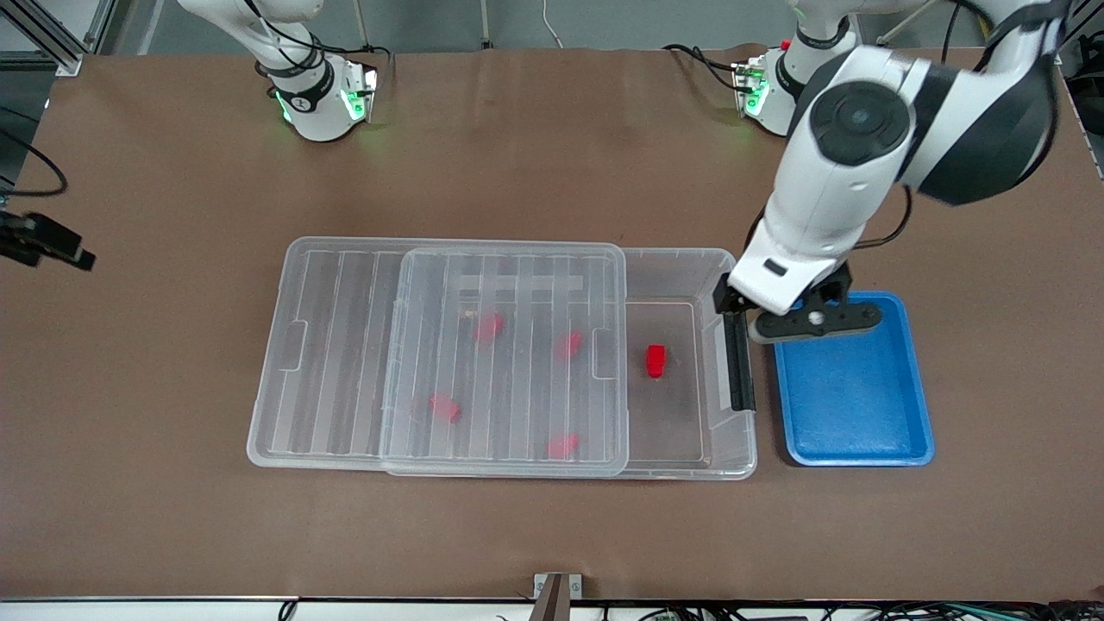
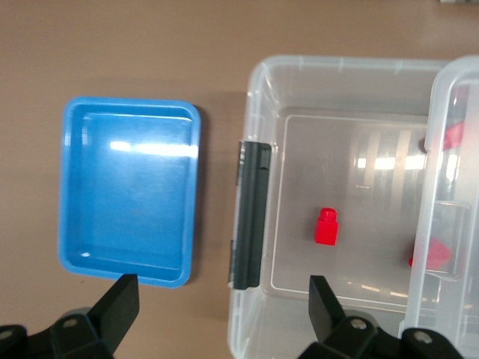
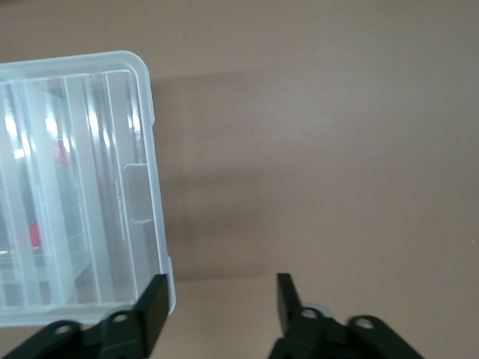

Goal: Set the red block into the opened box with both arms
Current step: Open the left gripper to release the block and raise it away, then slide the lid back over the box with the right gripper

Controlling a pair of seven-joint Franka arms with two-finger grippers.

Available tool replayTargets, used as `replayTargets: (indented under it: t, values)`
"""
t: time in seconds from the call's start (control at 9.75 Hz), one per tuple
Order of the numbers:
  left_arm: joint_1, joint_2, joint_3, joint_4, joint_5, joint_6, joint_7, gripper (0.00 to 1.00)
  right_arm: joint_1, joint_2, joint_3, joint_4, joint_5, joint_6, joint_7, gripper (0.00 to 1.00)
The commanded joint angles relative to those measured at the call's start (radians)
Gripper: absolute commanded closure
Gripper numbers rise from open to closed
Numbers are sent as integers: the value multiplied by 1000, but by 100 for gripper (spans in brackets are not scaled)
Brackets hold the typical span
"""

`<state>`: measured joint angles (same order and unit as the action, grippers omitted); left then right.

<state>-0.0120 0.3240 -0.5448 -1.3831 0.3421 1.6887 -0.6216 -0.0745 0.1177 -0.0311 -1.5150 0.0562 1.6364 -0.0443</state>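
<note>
Hovering over the box's (image 1: 690, 259) latch end, left claw (image 2: 224, 307) spread wide.
Red block (image 1: 655, 360) lies inside; right claw (image 3: 221, 314) partly spread, empty, beside the lid (image 3: 75, 187).

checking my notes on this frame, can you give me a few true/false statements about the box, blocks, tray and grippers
1. The lid fully covers the box. False: it is slid aside toward the right arm's end, leaving one end open.
2. One red block lies in the box's uncovered part. True.
3. The blue tray holds a red block. False: nothing lies in it.
4. The left gripper is open and holds nothing. True.
5. The right gripper is over the blue tray. False: it is by the lid's corner, at the other end of the table.
</note>
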Motion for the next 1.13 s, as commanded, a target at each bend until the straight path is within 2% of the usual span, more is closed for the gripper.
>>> replayTargets:
  t: [0.0, 0.1, 0.21, 0.31, 0.41, 0.62, 0.92, 1.03]
  values:
    - [53, -43, 0, 1, -53, -27, 64, 0, 9, 28, 7, -224, -3, 233, -163, 100]
    - [85, -96, 22, -10, -136, -26, 110, 0, -13, 66, 7, -270, 2, 302, -266, 100]
    - [87, -146, 99, -17, -213, -30, 175, 0, -16, 147, 8, -271, 17, 315, -313, 100]
    - [92, -222, 159, -74, -271, -64, 257, 0, -17, 201, 7, -267, 119, 324, -325, 100]
    - [95, -296, 218, -130, -311, -101, 337, 0, -8, 207, 7, -266, 152, 321, -327, 100]
    - [90, -373, 316, -171, -344, -203, 472, 0, 18, 211, 16, -271, 162, 316, -327, 100]
    - [90, -440, 324, -249, -342, -207, 549, 0, 61, 240, 34, -269, 169, 306, -313, 100]
    - [95, -445, 324, -251, -342, -211, 554, 0, 58, 246, 49, -267, 218, 306, -312, 100]
